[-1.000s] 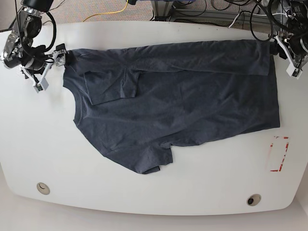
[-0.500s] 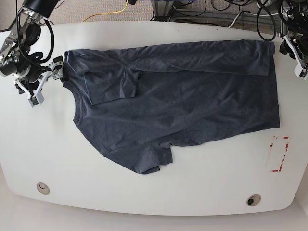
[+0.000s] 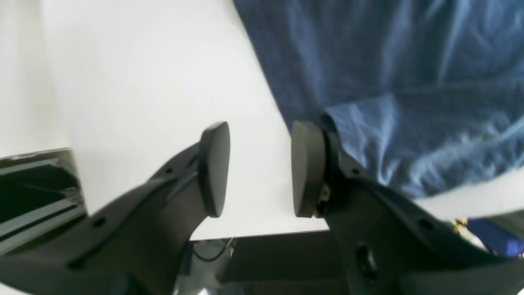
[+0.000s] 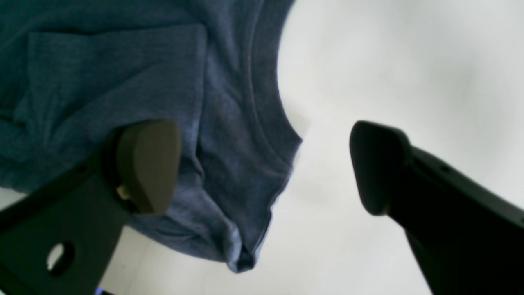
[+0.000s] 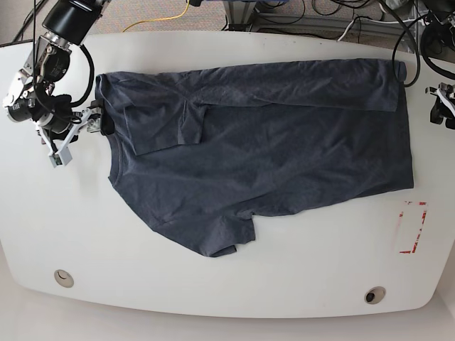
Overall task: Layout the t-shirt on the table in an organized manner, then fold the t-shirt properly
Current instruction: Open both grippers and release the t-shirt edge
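The dark navy t-shirt (image 5: 270,156) lies spread on the white table (image 5: 298,277), with its far edge folded over and one sleeve (image 5: 167,128) lying on the body. No lettering shows. My right gripper (image 5: 77,135) hovers open at the shirt's left edge by the neckline. In the right wrist view that gripper (image 4: 262,164) is wide open: one finger (image 4: 147,164) is over the collar fabric (image 4: 245,135) and the other is over bare table. My left gripper (image 3: 260,168) is open over bare table beside the shirt's hem (image 3: 368,82), and its position in the base view is (image 5: 441,106).
A red tape mark (image 5: 411,227) lies at the right front. Two round holes (image 5: 63,277) (image 5: 375,295) sit near the front edge. Cables and frame parts (image 5: 298,14) run behind the table's far edge. The table's edge (image 3: 262,235) lies just below my left gripper.
Both grippers have left the shirt's far corners. The right one slid forward along the left edge toward the neckline. The left one moved forward and outward, off the shirt.
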Tool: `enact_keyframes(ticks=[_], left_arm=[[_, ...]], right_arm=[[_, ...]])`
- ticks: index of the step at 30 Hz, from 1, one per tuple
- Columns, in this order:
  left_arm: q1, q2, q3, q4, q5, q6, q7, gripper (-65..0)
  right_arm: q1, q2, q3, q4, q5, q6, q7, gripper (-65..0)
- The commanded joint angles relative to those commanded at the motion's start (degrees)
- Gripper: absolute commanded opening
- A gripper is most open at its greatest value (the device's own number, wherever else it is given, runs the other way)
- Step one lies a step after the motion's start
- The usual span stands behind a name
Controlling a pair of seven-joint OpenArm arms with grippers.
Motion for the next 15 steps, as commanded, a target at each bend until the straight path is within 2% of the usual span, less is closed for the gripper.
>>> enact_keyframes(ticks=[6, 15], left_arm=[[-0.5, 1.8, -1.8, 0.0, 0.1, 0.0, 0.0, -41.7], [-0.6, 2.5, -1.8, -0.1, 0.1, 0.0, 0.0, -41.7]], right_arm=[[-1.6, 1.1, -0.1, -4.0, 0.0, 0.0, 4.5, -3.0], [-3.0, 0.6, -0.2, -7.3, 0.3, 0.0, 4.7, -3.0]])
